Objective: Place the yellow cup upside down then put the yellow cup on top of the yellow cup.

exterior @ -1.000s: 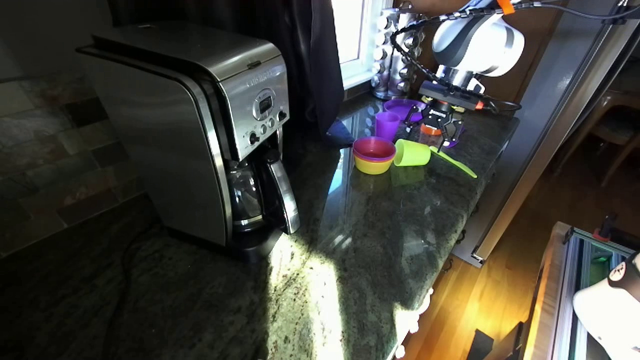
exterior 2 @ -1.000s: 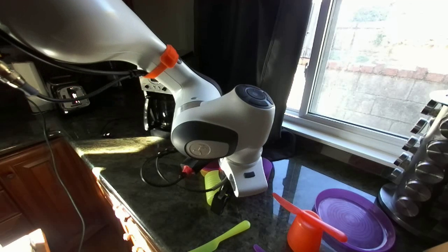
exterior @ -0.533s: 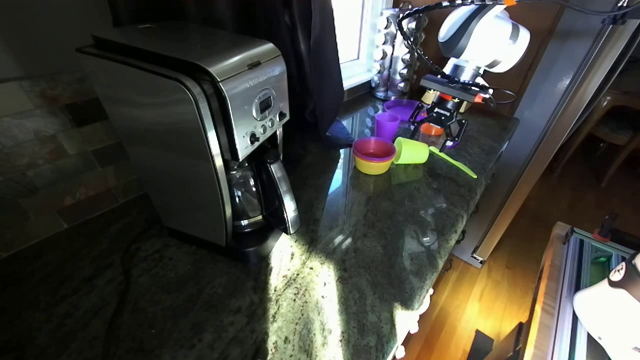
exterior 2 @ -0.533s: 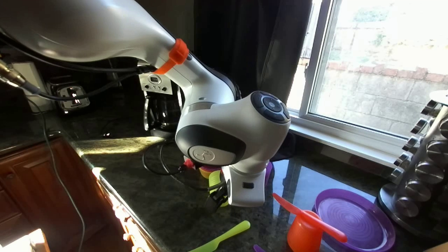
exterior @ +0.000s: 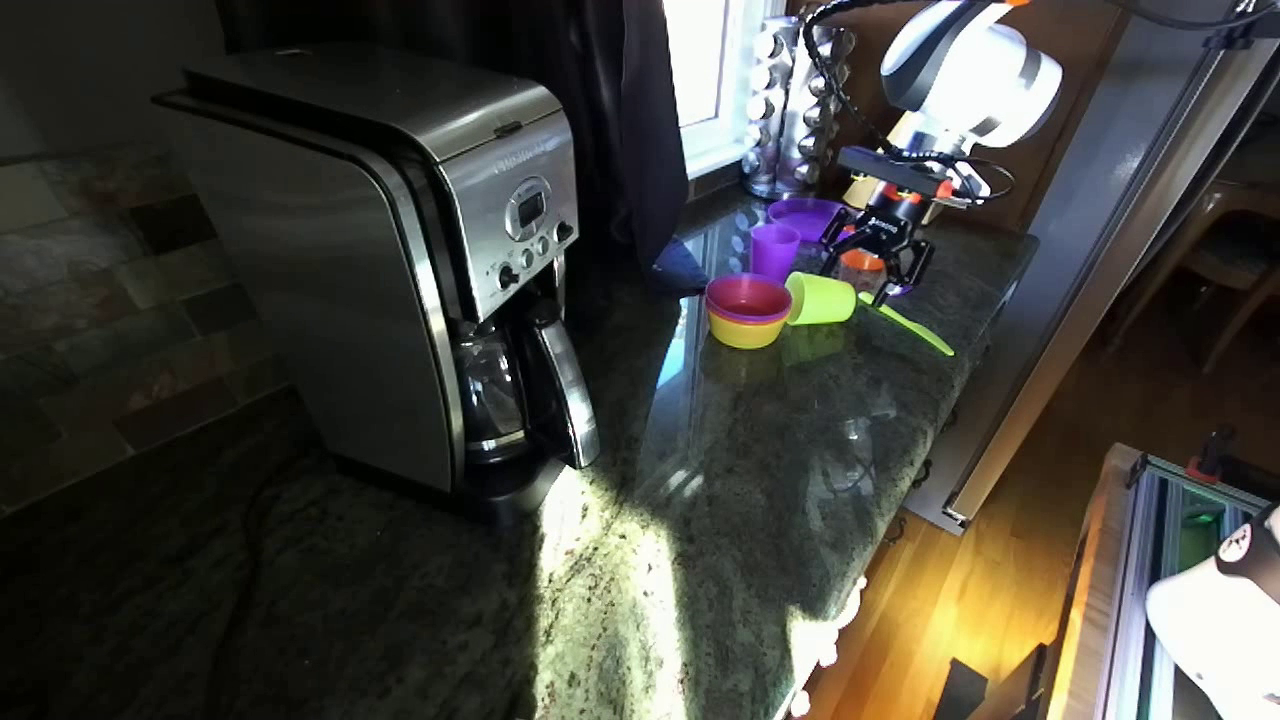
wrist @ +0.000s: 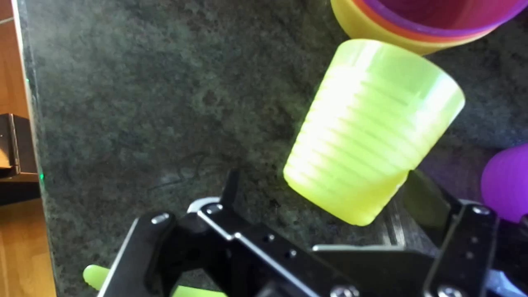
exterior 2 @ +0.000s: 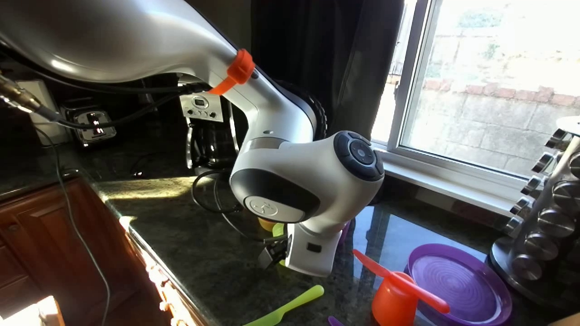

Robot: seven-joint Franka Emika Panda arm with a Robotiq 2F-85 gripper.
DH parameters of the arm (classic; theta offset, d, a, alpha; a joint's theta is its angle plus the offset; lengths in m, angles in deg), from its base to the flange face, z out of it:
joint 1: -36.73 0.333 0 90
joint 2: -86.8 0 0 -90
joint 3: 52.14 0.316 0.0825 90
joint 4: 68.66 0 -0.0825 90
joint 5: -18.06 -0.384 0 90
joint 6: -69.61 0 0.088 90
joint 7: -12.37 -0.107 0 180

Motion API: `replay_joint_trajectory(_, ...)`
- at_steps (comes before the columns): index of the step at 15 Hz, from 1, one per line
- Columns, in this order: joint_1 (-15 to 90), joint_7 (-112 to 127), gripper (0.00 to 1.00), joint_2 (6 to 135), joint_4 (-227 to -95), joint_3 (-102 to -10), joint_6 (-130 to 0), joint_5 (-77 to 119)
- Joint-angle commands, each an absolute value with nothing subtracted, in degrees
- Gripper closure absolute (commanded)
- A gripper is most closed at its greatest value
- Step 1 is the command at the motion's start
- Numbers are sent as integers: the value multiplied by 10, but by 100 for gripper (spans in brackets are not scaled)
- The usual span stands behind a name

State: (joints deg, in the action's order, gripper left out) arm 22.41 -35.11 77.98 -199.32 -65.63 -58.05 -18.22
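Note:
A yellow-green cup (exterior: 822,299) lies on its side on the dark counter, against the stacked bowls. In the wrist view the cup (wrist: 367,132) has its wide rim toward the bowls and its narrow base toward my gripper (wrist: 324,181). The gripper is open, with a finger on each side of the base. The right finger touches or nearly touches the cup's side; the left finger stands apart from it. The gripper also shows in an exterior view (exterior: 856,283). The arm hides most of the cup (exterior 2: 277,230) in an exterior view. I see no separate second yellow cup.
Stacked bowls (exterior: 748,325) touch the cup's rim end. A purple cup (exterior: 774,252) stands beside it. A green knife (exterior 2: 290,305), an orange cup (exterior 2: 394,303) with an orange knife across it, and a purple plate (exterior 2: 457,285) lie nearby. A coffee maker (exterior: 510,200) stands farther along.
The arm's wrist has moved and tilted, shifting right and lower in an exterior view. The cup has shifted slightly toward the purple cup. The gripper stays open.

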Motion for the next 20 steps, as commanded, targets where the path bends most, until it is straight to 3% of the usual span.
replay_joint_trajectory(1,223,-385,0,752,-1971,-660,-566,-210)
replay_joint_trajectory(7,224,-404,0,728,-1952,-660,-572,-211)
replay_joint_trajectory(9,223,-404,26,723,-1946,-660,-569,-209)
replay_joint_trajectory(13,224,-407,58,714,-1937,-661,-569,-203)
replay_joint_trajectory(20,228,-399,61,725,-1944,-665,-592,-181)
